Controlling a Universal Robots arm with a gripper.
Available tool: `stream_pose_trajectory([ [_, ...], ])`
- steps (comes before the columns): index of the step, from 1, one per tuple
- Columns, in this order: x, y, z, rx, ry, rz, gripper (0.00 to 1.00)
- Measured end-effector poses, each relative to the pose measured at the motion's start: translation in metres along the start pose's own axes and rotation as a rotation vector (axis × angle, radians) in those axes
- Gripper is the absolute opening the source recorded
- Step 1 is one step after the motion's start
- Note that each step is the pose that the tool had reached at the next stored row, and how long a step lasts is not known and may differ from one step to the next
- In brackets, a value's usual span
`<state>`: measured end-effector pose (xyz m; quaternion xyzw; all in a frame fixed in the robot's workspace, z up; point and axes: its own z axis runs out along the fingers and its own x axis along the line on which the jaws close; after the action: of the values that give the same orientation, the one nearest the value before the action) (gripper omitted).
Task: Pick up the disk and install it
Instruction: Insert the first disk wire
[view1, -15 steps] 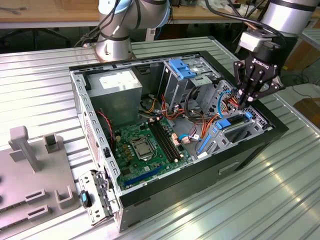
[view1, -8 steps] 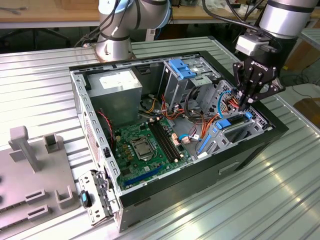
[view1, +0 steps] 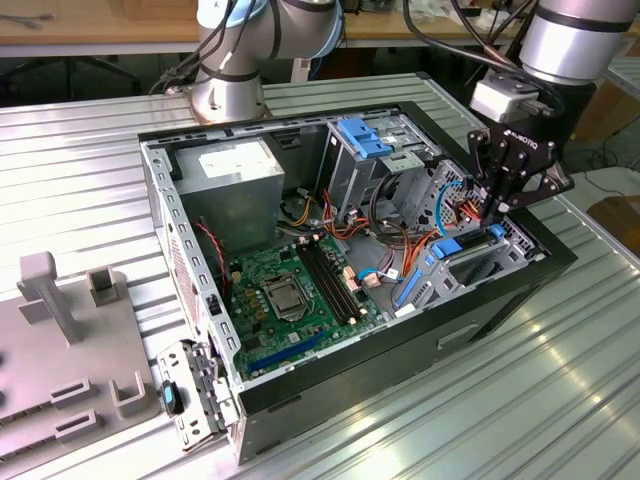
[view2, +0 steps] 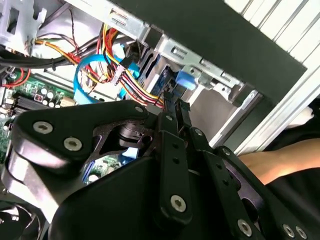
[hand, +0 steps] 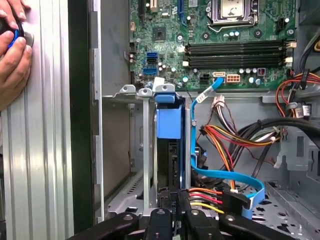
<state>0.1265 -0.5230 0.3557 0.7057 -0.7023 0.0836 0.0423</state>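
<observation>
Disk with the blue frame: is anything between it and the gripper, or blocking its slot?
Nothing visible. The disk already stands on edge inside the metal bay, with the gripper right at its end. Coloured wires and a blue cable run beside it, not across.
</observation>
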Motion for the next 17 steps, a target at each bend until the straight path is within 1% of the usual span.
stream_pose_trajectory([
  [1, 0.0000, 0.0015, 0.0002, 0.0004, -0.0029, 0.000, 0.17],
  [2, 0.0001, 0.0022, 0.0005, 0.0005, -0.0105, 0.001, 0.17],
  [3, 0.0038, 0.0029, 0.0031, 0.0005, -0.0285, 0.002, 0.17],
  [4, 0.0045, 0.0031, 0.0034, 0.0007, -0.0288, 0.001, 0.17],
  [5, 0.0049, 0.0034, 0.0037, 0.0025, -0.0299, -0.010, 0.17],
  [6, 0.0049, 0.0037, 0.0040, 0.0069, -0.0315, -0.037, 0.17],
  [7, 0.0049, 0.0037, 0.0042, 0.0085, -0.0322, -0.047, 0.17],
  [17, 0.0050, 0.0050, 0.0081, 0.0090, -0.0326, -0.050, 0.17],
])
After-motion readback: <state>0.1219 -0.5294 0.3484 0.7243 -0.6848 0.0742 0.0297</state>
